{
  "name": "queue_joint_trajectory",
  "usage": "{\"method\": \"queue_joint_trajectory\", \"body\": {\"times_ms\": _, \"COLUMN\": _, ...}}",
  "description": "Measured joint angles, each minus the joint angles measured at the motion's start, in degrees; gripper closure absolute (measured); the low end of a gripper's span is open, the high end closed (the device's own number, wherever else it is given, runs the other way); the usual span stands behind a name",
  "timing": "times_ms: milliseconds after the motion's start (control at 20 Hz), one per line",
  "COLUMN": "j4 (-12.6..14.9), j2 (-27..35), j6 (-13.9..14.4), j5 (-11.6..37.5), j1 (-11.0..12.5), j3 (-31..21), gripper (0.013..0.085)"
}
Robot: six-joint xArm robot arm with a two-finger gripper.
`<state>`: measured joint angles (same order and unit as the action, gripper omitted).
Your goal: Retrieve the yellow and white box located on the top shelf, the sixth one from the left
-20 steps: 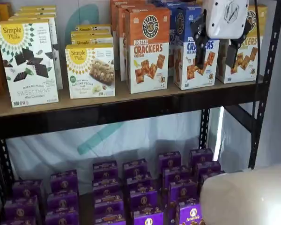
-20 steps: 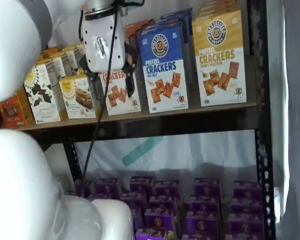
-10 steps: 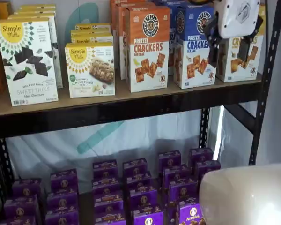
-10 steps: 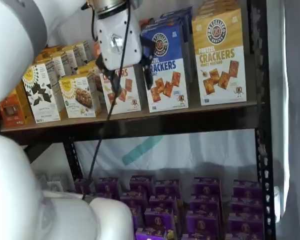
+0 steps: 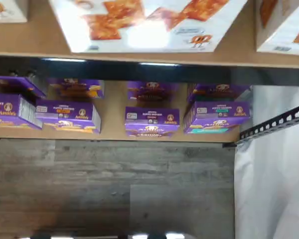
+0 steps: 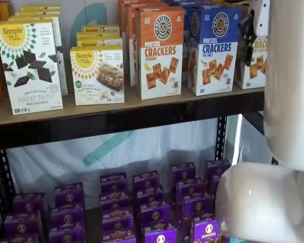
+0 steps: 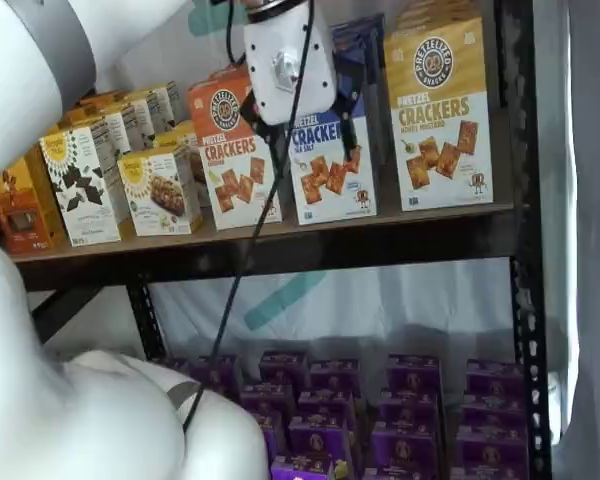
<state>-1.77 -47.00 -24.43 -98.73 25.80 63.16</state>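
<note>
The yellow and white box (image 7: 440,110) stands at the right end of the top shelf (image 7: 400,222), with a yellow top and a white front showing pretzel crackers. In a shelf view only a strip of it (image 6: 255,68) shows beside the white arm. My gripper (image 7: 305,138) hangs in front of the blue Pretzel Crackers box (image 7: 330,170), left of the yellow and white box. It is open, with the blue box showing through the gap, and holds nothing. One black finger (image 6: 247,36) shows in a shelf view.
An orange Pretzel Crackers box (image 6: 160,50) and white Simple Mills boxes (image 6: 29,66) stand further left. Purple boxes (image 6: 147,202) fill the lower level and show in the wrist view (image 5: 152,122). A black rack post (image 7: 515,150) borders the shelf's right end. The white arm (image 6: 289,81) hides the right side.
The gripper has moved right along the top shelf, from the orange box to in front of the blue box. The arm now covers the right edge of one shelf view.
</note>
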Motion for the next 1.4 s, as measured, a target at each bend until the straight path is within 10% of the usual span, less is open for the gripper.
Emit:
{"method": "queue_joint_trajectory", "body": {"times_ms": 650, "j4": -5.04, "j2": 6.49, "j6": -8.8, "j5": 9.01, "j1": 9.68, "j3": 2.79, "gripper": 0.013}}
{"method": "queue_joint_trajectory", "body": {"times_ms": 1400, "j4": -7.64, "j2": 14.24, "j6": -13.31, "j5": 11.34, "j1": 14.45, "j3": 10.1, "gripper": 0.013}}
